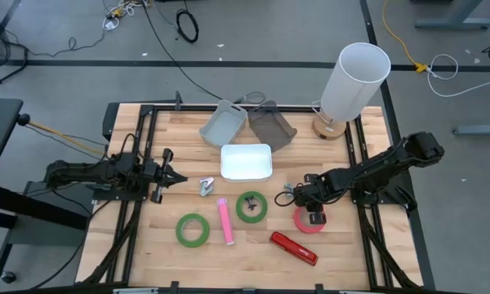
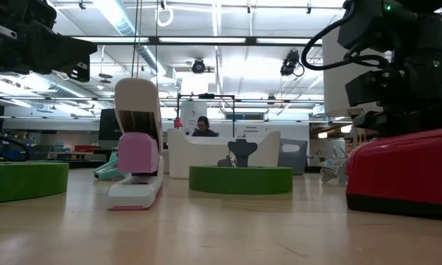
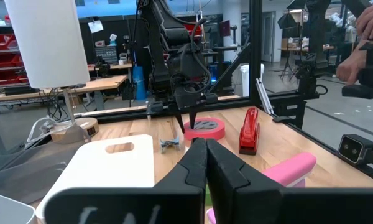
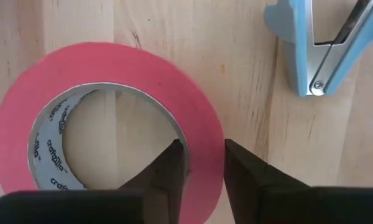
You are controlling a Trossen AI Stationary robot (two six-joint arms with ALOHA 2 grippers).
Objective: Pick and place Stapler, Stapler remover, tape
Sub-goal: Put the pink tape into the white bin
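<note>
Red tape [image 4: 112,93] lies flat on the wood counter [image 1: 343,253] toward the right, and the right gripper [image 4: 202,163] is down on it: one finger stands inside the ring's open centre, the other outside, the band of the roll between them. The fingers are partly closed around that band; whether they already pinch it I cannot tell. Just beside the roll sits a small blue stapler remover [image 4: 320,46], apart from the tape.

Two green tapes rest further left on the counter, one [image 1: 251,207] near the middle and one [image 1: 193,229] toward the front left. A pink stapler [image 1: 225,221] lies between them, and a red stapler [image 1: 294,248] sits near the front, just beside the red tape. Another small remover [image 1: 207,187] lies near the middle, left of the white tray [image 1: 246,162].

The left gripper [image 1: 167,174] hangs over the left part of the counter, well apart from the rolls, its fingers pressed together with nothing between them.

At the back stand two grey bins [image 1: 223,125] side by side and a lamp [image 1: 353,82] with a white shade in the right rear corner. A person [image 2: 202,126] sits far off in the room behind
</note>
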